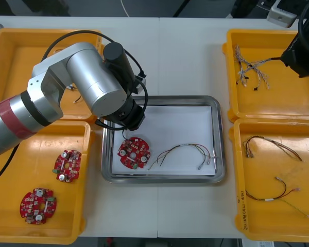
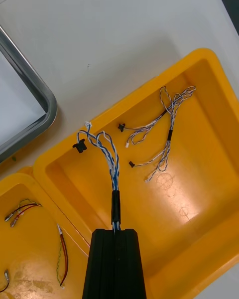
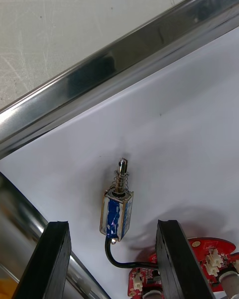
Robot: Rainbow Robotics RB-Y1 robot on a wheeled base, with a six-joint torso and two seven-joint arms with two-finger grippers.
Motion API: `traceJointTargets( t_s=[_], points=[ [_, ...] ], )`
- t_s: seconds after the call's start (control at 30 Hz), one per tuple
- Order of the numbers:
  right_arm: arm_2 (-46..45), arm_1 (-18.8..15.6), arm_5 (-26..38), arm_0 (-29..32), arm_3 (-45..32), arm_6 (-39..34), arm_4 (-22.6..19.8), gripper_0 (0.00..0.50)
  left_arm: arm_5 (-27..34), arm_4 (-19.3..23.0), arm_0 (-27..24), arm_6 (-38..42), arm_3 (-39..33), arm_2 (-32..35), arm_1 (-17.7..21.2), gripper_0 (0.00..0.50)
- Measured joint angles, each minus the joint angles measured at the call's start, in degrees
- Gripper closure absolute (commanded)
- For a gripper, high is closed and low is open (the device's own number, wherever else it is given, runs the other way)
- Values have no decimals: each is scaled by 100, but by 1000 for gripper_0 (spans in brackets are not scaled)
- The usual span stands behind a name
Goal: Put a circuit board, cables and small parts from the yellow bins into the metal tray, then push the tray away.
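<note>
**Left arm** [image 1: 87,77]: bent in from the left of the metal tray [image 1: 219,135], wrist turned down over the tray's left side.

**Left gripper** [image 3: 112,223]: fingers [image 3: 55,259] spread wide, gripping nothing, low over the tray's white floor close to its rim.

**Small metal part** [image 3: 117,214]: blue-wrapped body with a spring and pin at one end and a black lead at the other. Lies on the tray's white floor between the spread fingers, clear of both.

**Right gripper** [image 2: 116,231]: raised to the far right of the tray, over the far right yellow bin [image 1: 278,109]. Fingers pressed together on the end of a twisted blue and white cable [image 2: 112,165], loose strands fanning out beyond the fingertips above the bin floor.

**Tray contents:**
- round red circuit board [image 1: 134,153] at the near left, just beside the small metal part
- cable of thin wires [image 1: 183,152] to the board's right

**Far right yellow bin:** further blue and white cables [image 2: 167,124].

**Near right yellow bin** [image 1: 238,175], right of the tray: two thin cables [image 1: 273,145] [image 1: 275,191], apart from each other.

**Near left yellow bin** [image 1: 87,170], left of the tray: two spare circuit boards [image 1: 68,165] [image 1: 37,205].

**Far left yellow bin** [image 1: 10,56]: largely covered by the left arm.
</note>
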Motion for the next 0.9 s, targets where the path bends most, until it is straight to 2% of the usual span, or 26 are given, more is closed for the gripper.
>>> traceJointTargets(
  t_s=[0.13, 0.23, 0.57, 0.73, 0.9],
  points=[
    [101, -6, 0, 3, 0, 0, -6, 500, 136, 0, 0, 0, -59, 34, 0, 0],
    [161, -7, 0, 3, -2, 0, -98, 500, 552, 6, 0, 0, -232, 239, 0, 0],
    [740, -12, 0, -103, -10, -1, -560, 500, 1805, 148, 4, 1, -602, 1856, 1, 0],
    [1225, 31, 0, -355, -10, -2, -567, 500, 2332, 158, 5, 1, -604, 2640, 8, 0],
    [1764, 321, 0, -715, -9, -4, -367, 500, 2638, 117, 8, 1, -587, 3145, 92, 0]
  ],
)
